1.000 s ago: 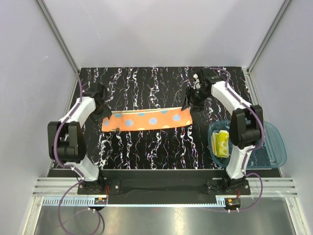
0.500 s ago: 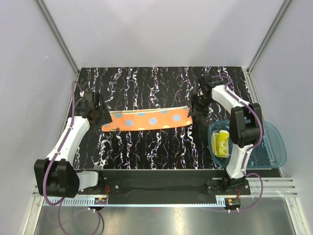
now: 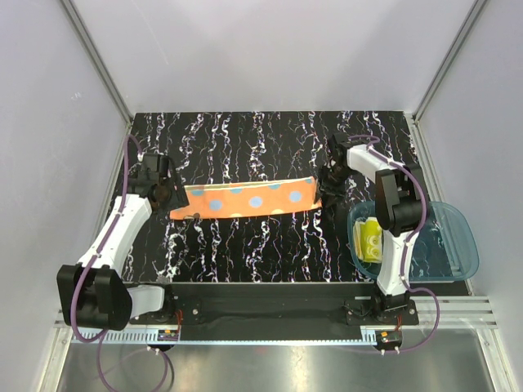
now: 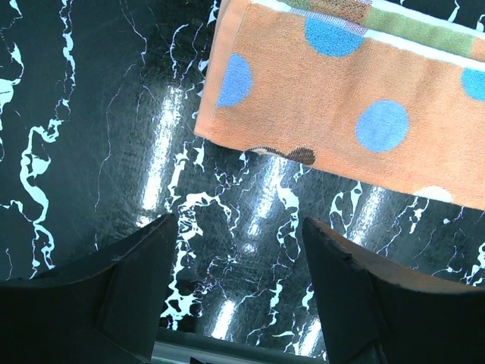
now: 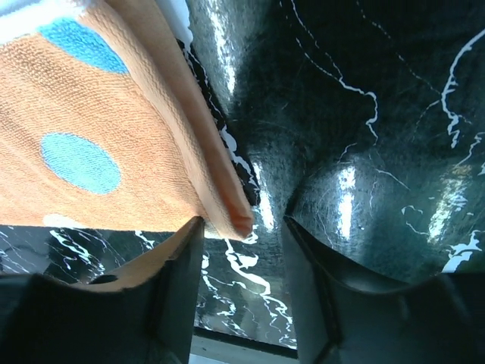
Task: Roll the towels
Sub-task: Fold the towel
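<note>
The orange towel with light blue polka dots (image 3: 245,198) lies folded into a long flat strip across the middle of the table. My left gripper (image 3: 169,194) is open and empty just off its left end; in the left wrist view the towel (image 4: 356,106) lies beyond the open gripper (image 4: 239,280). My right gripper (image 3: 329,186) is open at the strip's right end; in the right wrist view the towel's corner (image 5: 114,129) reaches in between the spread fingers (image 5: 163,296). The yellow towel (image 3: 372,239) sits rolled in the tray.
The translucent blue tray (image 3: 445,245) stands at the right front, partly over the table's edge. The table top is black with white marbling (image 3: 245,147). Grey walls and metal frame rails close in the left, right and back.
My left arm has swung its elbow down and brought its gripper nearer the towel's left end. My right gripper has come down toward the towel's right end. The towel has barely moved.
</note>
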